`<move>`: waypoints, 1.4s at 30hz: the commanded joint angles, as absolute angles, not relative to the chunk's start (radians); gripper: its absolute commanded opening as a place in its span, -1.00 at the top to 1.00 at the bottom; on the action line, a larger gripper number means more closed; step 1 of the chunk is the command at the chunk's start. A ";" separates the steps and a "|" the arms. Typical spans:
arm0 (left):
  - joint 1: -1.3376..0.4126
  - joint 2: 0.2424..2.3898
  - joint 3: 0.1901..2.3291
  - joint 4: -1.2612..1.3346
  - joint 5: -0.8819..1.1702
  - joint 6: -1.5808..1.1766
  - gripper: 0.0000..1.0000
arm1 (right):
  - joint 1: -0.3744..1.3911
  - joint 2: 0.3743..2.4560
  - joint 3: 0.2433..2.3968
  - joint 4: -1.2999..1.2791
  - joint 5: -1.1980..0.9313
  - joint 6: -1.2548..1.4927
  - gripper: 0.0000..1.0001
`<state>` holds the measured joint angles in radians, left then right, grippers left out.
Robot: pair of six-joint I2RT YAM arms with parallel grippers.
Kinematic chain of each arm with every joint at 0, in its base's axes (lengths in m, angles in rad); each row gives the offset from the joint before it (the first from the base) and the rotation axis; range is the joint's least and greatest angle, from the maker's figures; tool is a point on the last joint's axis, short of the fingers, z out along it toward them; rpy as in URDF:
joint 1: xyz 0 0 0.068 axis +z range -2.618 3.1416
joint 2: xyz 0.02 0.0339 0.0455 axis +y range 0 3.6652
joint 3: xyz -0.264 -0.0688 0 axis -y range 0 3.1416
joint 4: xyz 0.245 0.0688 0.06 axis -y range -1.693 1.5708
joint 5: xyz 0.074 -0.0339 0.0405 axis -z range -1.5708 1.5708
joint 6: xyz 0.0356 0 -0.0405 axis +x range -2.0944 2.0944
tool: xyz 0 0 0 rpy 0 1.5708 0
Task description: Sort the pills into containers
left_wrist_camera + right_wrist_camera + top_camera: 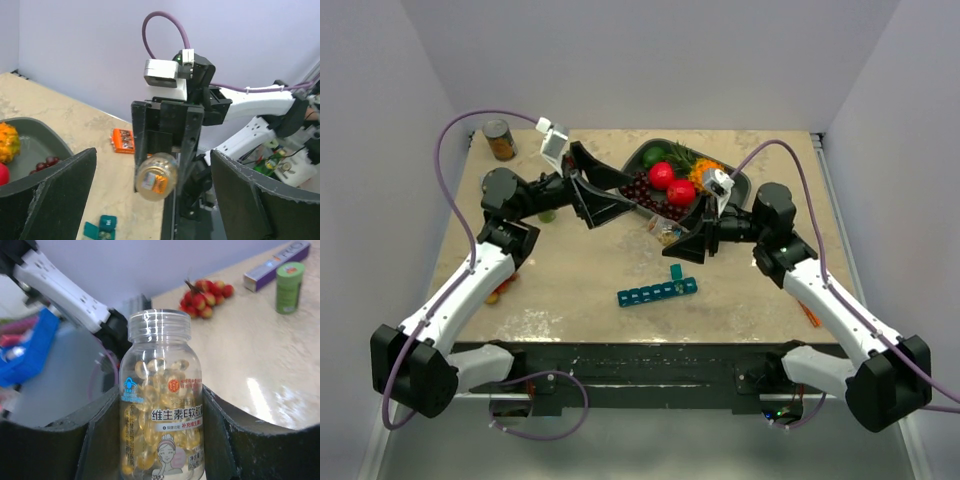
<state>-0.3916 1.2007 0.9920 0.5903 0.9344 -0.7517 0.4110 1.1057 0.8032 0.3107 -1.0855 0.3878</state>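
Right pincer (157,412), raised seemingly above table (570,290), clamps bottle (160,330) of pills (155,375); left pincer (155,185) faces it, spread wide.

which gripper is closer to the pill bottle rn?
Right. The right gripper is clamped on the pill bottle. The left gripper is open and faces the bottle across a gap, not touching.

I have open tabletop (570,270) left of centre to pass over; the pill organiser (657,292) lies across the near middle, one lid (675,271) standing up; the fruit tray (636,155) fills the far middle; a can (500,140) guards the far left corner; the right gripper (682,238), clamped on the pill bottle (160,405), hangs close in front of the left gripper (628,197), whose jaws stand wide.
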 commanded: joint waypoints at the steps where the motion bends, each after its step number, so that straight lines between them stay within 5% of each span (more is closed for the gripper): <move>1: -0.354 1.178 1.003 0.560 0.891 -1.021 -0.99 | 0.408 1.077 0.959 -0.051 -0.999 -0.112 1.00; 5: -0.333 1.201 0.959 0.482 0.939 -1.184 -0.99 | 0.407 1.057 1.038 -0.373 -0.867 -0.444 1.00; 10: -0.336 1.155 0.881 0.325 0.832 -1.131 -0.99 | 0.408 1.048 1.046 -0.457 -0.793 -0.617 1.00; 42: -0.528 1.296 0.902 0.391 0.701 -1.143 -0.83 | 0.407 1.065 1.032 -0.448 -0.827 -0.604 1.00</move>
